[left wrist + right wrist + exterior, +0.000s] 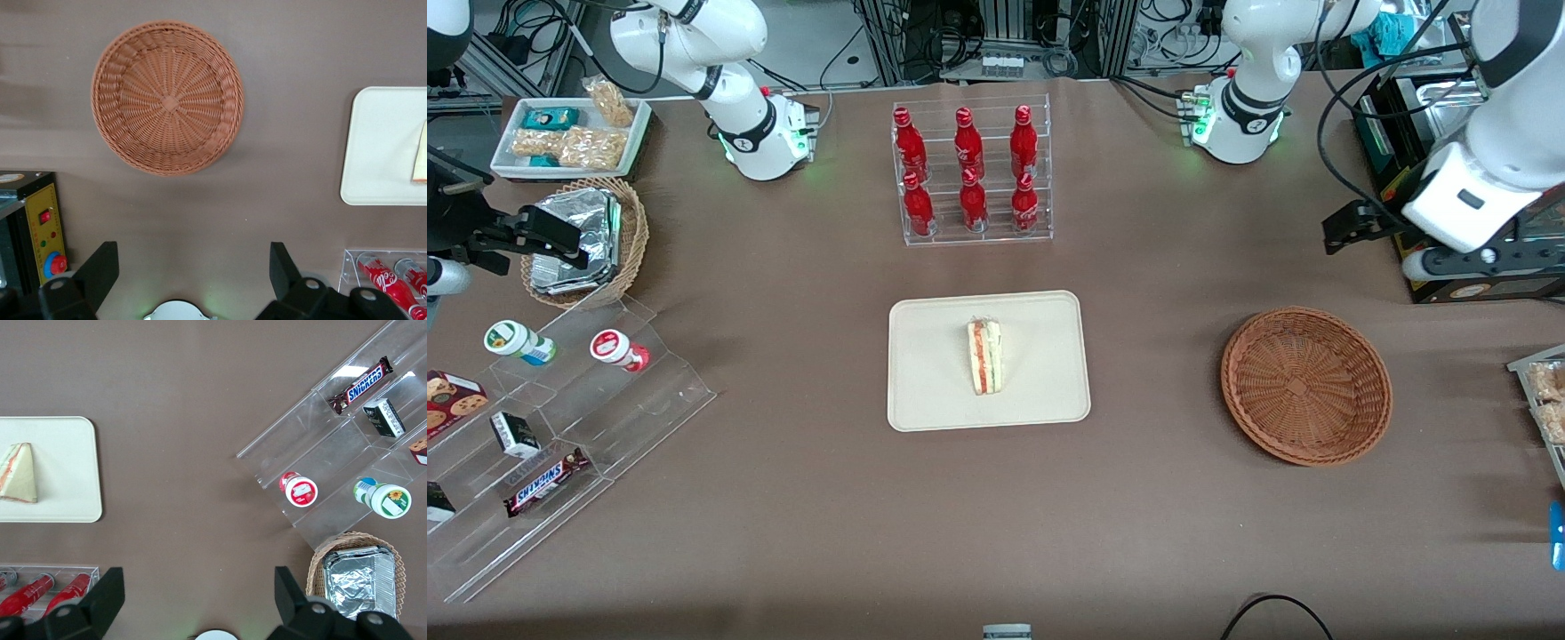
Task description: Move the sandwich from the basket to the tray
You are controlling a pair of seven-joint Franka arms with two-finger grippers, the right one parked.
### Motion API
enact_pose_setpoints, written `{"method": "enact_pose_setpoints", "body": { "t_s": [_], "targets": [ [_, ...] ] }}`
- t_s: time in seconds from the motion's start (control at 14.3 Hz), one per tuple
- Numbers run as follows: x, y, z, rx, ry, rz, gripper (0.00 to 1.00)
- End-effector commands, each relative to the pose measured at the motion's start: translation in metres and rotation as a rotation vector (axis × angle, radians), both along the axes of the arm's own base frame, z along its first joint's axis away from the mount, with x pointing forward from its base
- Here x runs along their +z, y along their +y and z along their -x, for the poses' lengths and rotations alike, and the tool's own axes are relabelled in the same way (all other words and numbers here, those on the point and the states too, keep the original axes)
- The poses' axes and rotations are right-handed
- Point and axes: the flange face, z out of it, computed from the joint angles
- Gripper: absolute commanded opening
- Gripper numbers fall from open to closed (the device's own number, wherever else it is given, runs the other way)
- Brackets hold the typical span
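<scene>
Resting on tray (925, 391), sandwich (985, 357), pincer (193, 273) spread above basket (167, 97)

place: robotics lab staged as a snack counter | signs: arm bases bolted to a brown-covered table (800, 533), cable tangle and aluminium framing (996, 36) at its edge, control box (45, 237) with red stop button | props: acrylic rack of cola bottles (971, 173), stepped acrylic snack display (560, 444) | gripper (193, 270): moving high above the table, near the basket (168, 97), fingers spread

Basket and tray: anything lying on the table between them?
Nothing: bare brown table between the basket and the tray holding the sandwich, seen in the front view. The end effector hangs open above the table.
</scene>
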Motion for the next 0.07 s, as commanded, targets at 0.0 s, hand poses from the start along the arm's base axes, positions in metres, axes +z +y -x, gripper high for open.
{"method": "enact_pose_setpoints", "body": {
  "t_s": [0.0],
  "targets": [
    [0.0073,0.0011,0.002,-0.01,-0.002,-0.017,1.0]
  ]
}}
